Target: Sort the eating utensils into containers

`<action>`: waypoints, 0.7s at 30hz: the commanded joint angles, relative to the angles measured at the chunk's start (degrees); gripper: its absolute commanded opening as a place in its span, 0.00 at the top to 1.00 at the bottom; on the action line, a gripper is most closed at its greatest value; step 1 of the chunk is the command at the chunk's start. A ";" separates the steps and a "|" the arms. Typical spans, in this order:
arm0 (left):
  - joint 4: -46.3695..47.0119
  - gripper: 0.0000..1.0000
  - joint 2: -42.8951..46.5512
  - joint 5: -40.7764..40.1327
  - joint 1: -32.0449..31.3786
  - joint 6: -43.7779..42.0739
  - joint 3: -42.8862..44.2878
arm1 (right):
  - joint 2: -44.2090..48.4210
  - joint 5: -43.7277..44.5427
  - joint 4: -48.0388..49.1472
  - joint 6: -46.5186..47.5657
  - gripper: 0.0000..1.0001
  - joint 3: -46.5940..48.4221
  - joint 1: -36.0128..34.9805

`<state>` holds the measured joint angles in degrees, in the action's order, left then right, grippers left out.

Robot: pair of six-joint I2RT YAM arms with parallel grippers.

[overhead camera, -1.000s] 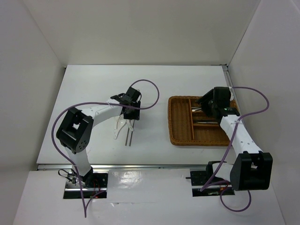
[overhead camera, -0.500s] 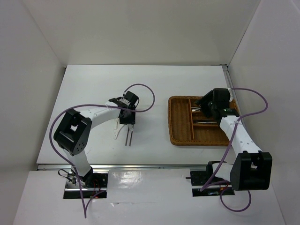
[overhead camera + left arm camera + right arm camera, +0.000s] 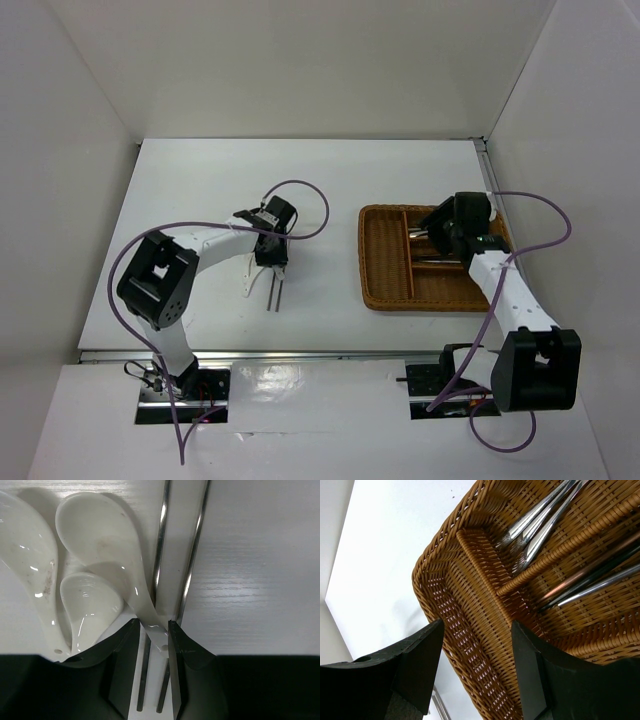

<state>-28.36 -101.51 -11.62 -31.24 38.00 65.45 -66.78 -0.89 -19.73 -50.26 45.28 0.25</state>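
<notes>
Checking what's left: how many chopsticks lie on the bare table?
2. The first chopstick lies beside a white spoon, the second chopstick alongside it, both running between the fingers of the left hand. Others may be hidden.

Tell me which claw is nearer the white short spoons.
Left. The left claw straddles one white short spoon's handle; the right claw hovers over the brown woven wicker tray.

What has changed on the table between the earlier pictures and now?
The left gripper moved toward the near edge, down over a white spoon, and its jaws narrowed around the handle. The right gripper stayed above the wicker tray, jaws apart.
</notes>
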 commanded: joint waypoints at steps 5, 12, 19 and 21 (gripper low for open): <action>-1.26 0.57 -1.76 -0.78 0.48 1.82 0.73 | 1.92 0.53 1.01 0.78 0.36 -0.28 0.28; -1.26 0.63 -3.51 -0.78 0.48 1.29 1.26 | 1.39 0.53 1.53 0.78 0.36 -0.28 0.28; -1.26 0.82 -4.04 -0.25 1.01 1.29 1.26 | 1.39 -2.62 3.63 1.39 0.36 -0.28 0.28; -1.26 0.82 -2.64 -0.25 1.01 0.77 1.26 | 0.87 -6.12 6.18 4.36 0.36 -0.28 0.28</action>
<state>-28.97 -104.01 -11.75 -30.74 39.20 66.00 -66.54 -2.68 -18.83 -49.47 45.28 0.25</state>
